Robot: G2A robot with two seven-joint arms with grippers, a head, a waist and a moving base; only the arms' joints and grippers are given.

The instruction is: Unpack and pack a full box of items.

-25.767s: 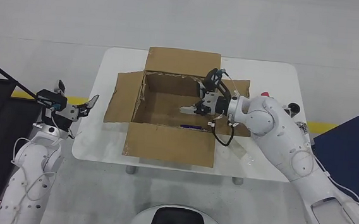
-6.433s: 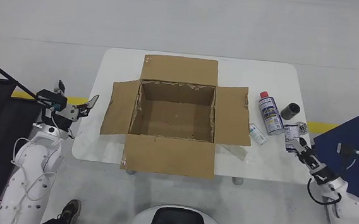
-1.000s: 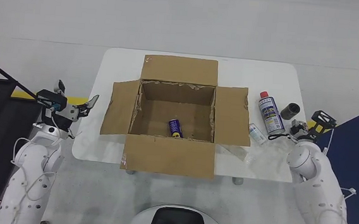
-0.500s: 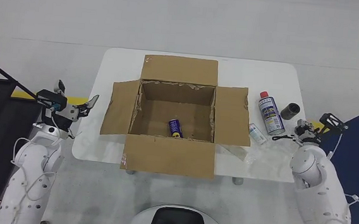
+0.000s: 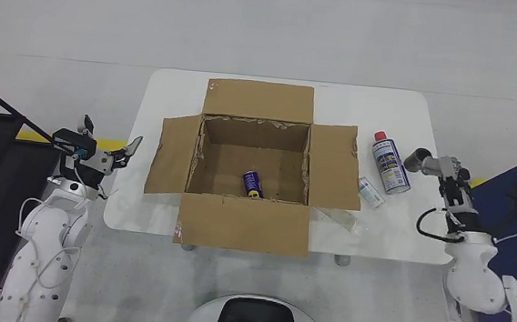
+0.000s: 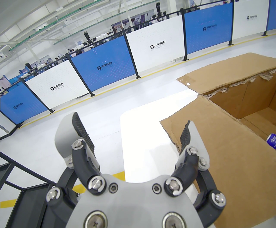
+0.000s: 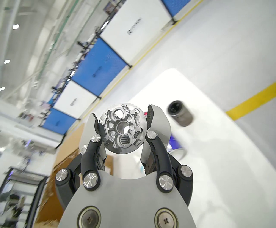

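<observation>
An open cardboard box [image 5: 331, 167] sits mid-table with a blue can [image 5: 253, 183] lying on its floor. At the table's right edge my right gripper [image 5: 438, 166] is shut on a round metal gear-like disc [image 7: 123, 131], held above the table. A dark cylinder [image 5: 415, 160] lies just beside it, also seen close ahead [image 7: 180, 116]. Off the table's left edge my left gripper [image 5: 117, 154] hangs open and empty [image 6: 131, 129], facing the box's left flap [image 6: 215, 155] and the blue can [image 6: 272, 140].
A spray can with a red cap [image 5: 389, 162] and a small white tube [image 5: 371, 192] lie between the box's right flap and the right gripper. A clear plastic scrap [image 5: 336, 219] lies near the table's [image 5: 164, 90] front right.
The right wrist has turned and the gripper has risen off the table's right edge with the metal disc, moving towards the dark cylinder. The left arm has kept still.
</observation>
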